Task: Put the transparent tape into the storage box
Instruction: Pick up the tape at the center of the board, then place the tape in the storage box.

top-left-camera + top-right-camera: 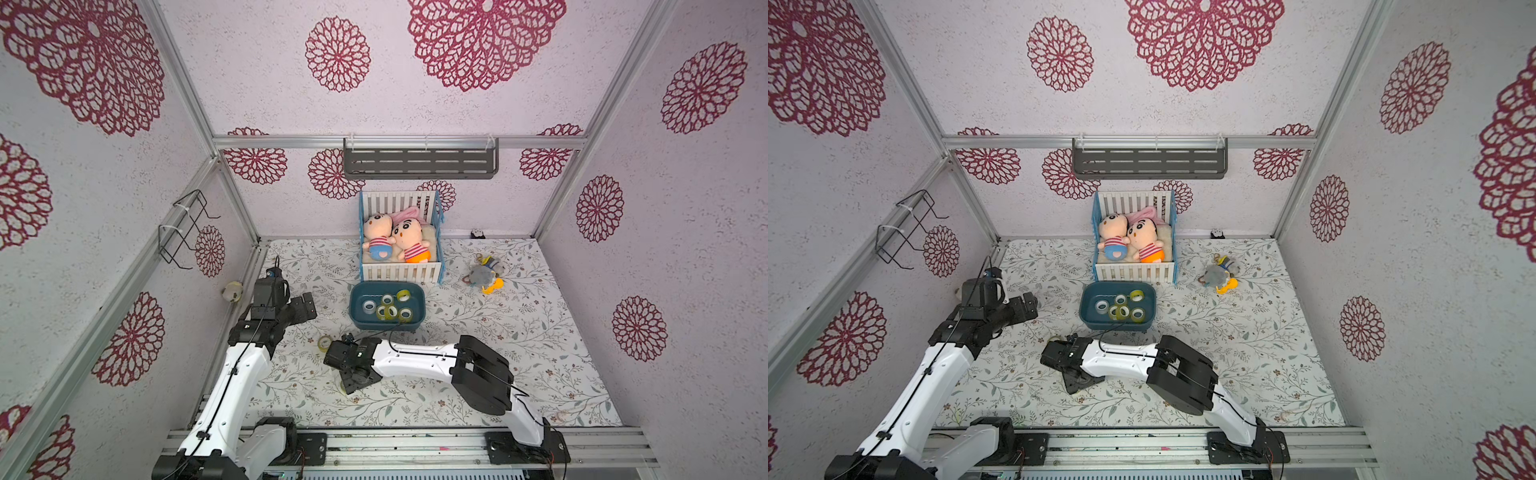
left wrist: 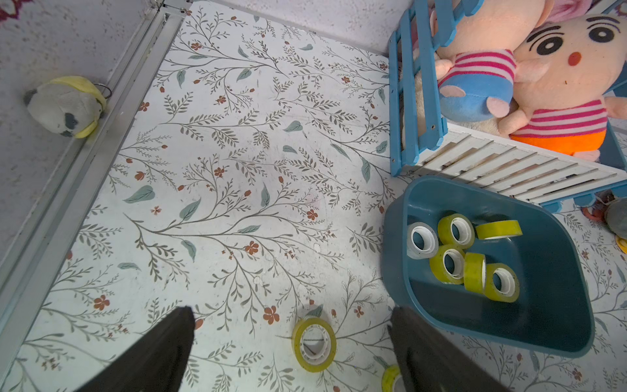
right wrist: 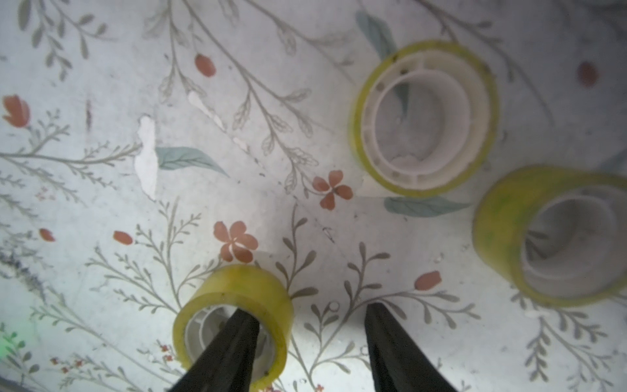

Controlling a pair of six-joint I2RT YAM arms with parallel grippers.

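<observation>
right tool (image 3: 307, 310) half open, straddling the wall of a transparent tape roll (image 3: 237, 288) on the table: one finger in the core, the other outside, gap showing, not clamped. storage box (image 1: 374, 325) sits close, far-right of it. left tool (image 2: 291, 310) wide open, empty.

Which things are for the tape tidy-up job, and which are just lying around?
For the job: storage box; six tape rolls inside it; four loose tape rolls outside it; right gripper, open at one loose roll.

Just lying around: toy crib; two dolls in it; grey plush toy; small bird toy; wall shelf; wire rack.
</observation>
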